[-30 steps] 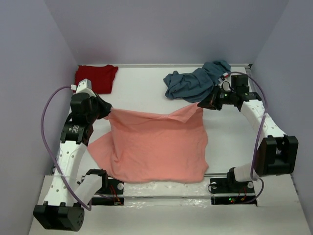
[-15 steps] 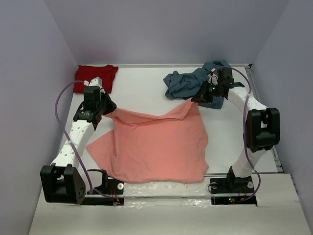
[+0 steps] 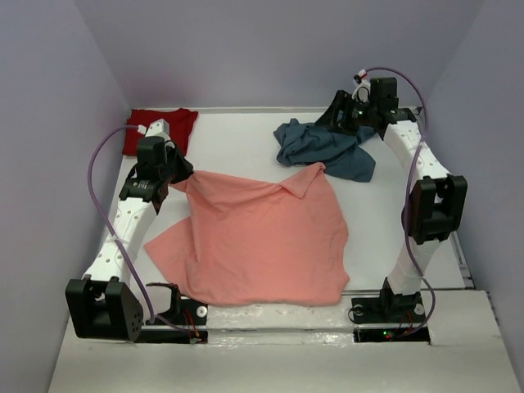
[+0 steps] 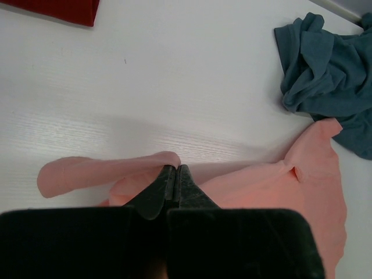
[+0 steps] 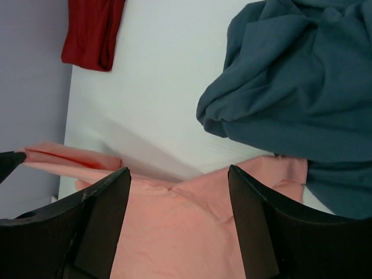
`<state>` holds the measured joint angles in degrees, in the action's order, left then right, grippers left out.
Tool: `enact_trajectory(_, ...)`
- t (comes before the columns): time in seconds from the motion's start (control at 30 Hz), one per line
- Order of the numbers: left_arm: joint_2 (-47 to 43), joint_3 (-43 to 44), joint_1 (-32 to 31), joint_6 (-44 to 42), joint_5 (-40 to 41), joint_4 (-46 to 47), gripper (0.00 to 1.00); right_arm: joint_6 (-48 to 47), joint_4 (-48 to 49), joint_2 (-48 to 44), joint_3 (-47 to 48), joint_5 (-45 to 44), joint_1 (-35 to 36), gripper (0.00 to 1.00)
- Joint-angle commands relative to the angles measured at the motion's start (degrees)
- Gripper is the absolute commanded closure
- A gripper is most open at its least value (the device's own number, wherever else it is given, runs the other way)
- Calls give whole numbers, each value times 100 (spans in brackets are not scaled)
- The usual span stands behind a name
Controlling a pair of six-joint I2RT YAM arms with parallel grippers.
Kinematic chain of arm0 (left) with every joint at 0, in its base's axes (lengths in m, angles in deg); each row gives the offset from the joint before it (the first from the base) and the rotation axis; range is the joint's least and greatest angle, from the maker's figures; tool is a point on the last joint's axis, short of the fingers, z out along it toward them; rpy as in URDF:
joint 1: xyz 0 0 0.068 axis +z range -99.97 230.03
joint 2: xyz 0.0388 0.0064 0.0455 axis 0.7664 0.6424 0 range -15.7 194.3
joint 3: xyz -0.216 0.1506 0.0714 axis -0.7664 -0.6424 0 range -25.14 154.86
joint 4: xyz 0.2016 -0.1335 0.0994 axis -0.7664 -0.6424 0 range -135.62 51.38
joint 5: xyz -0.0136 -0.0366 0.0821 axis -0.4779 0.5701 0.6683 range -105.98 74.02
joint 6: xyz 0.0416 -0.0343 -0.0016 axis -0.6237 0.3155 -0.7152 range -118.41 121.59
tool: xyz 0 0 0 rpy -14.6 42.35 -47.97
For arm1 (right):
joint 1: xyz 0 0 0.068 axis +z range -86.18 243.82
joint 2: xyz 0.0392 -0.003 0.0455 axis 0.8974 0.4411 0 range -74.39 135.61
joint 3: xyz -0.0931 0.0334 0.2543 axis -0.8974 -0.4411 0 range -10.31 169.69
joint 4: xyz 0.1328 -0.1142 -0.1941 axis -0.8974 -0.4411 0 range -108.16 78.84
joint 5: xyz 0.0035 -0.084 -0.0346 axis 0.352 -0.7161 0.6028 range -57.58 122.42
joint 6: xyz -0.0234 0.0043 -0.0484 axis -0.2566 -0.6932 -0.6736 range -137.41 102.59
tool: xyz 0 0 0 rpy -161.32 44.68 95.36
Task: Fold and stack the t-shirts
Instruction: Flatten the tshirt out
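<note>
The salmon-pink soft cloth t-shirt (image 3: 262,237) lies spread across the middle of the white table (image 3: 237,135), loosely rumpled. Its far-right corner rises to a point that touches the crumpled teal-blue cloth t-shirt (image 3: 323,147) heaped at the far right. The dark red cloth t-shirt (image 3: 160,127) sits folded in the far-left corner, well apart from both.

The left gripper (image 3: 176,176) holds the pink shirt's far-left corner. The overhead view hides the pinch. The left wrist view shows the left gripper (image 4: 175,171) with its jaws pressed together on a fold of pink cloth, a flap curling out to one side, the teal shirt (image 4: 331,64) beyond and a sliver of the red one (image 4: 58,9) at the top edge.

The right gripper (image 3: 336,119) hangs over the far edge of the teal heap. Only its wrist view shows the right gripper (image 5: 179,171) spread wide and holding nothing, above the pink cloth, teal shirt (image 5: 302,87) and red shirt (image 5: 93,32).
</note>
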<state>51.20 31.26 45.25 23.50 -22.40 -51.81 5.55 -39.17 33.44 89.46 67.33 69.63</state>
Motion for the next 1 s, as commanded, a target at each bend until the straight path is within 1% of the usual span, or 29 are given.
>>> enact_trajectory(0.0, -185, 99, 12, 6, -131, 273, 100, -28, -126, 738, 341, 305, 280, 26)
enact_trajectory(0.1, -185, 81, 12, 6, -167, 308, 100, 33, -38, 1256, 491, 472, 413, 27)
enact_trajectory(0.13, -194, 64, 12, -3, -176, 308, 100, 50, -21, 1406, 552, 655, 500, 29)
enact_trajectory(0.2, -203, 46, 12, -11, -167, 308, 100, 68, -12, 1791, 719, 727, 596, 32)
enact_trajectory(0.3, -247, 3, 12, -3, -193, 308, 100, 68, -12, 2109, 1053, 912, 729, 33)
enact_trajectory(0.5, -300, -41, 12, 6, -176, 273, 100, 138, -20, 2312, 1343, 1026, 887, 31)
enact_trajectory(0.57, -308, -42, 12, 24, -167, 273, 100, 130, -38, 2391, 1396, 965, 887, 31)
enact_trajectory(0.77, -317, -77, 12, 32, -167, 282, 100, -20, -91, 2515, 1484, 332, 949, 32)
enact_trajectory(0.9, -361, -121, 12, 24, -158, 273, 100, -55, -143, 2787, 1774, 112, 949, 32)
enact_trajectory(0.97, -370, -129, 12, 6, -141, 256, 100, -98, -222, 3058, 2046, -19, 949, 34)
